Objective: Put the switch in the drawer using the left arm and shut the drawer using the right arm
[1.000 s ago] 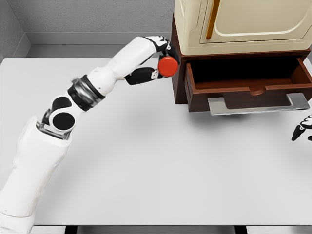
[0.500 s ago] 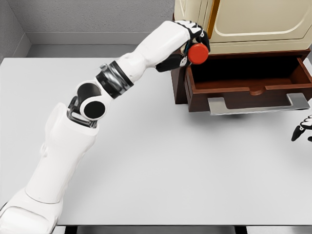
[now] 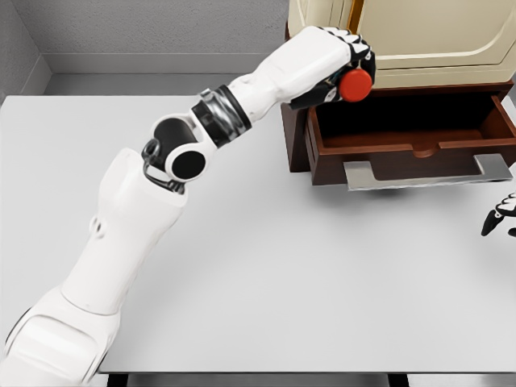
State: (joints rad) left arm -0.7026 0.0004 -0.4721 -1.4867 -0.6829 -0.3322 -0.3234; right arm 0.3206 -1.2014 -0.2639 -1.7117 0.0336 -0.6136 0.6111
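Curled fingers (image 3: 360, 50) of the left hand (image 3: 343, 68) clamped around the one red switch (image 3: 355, 84), held above the left end of the single open drawer (image 3: 407, 129). Probably light, rigid, smooth-capped; best gripped round the rim, as here. One cream cabinet (image 3: 403, 40) above, one metal handle (image 3: 423, 172) in front. At the right edge of the view, right hand (image 3: 500, 216), only partly seen; cannot tell its grip.
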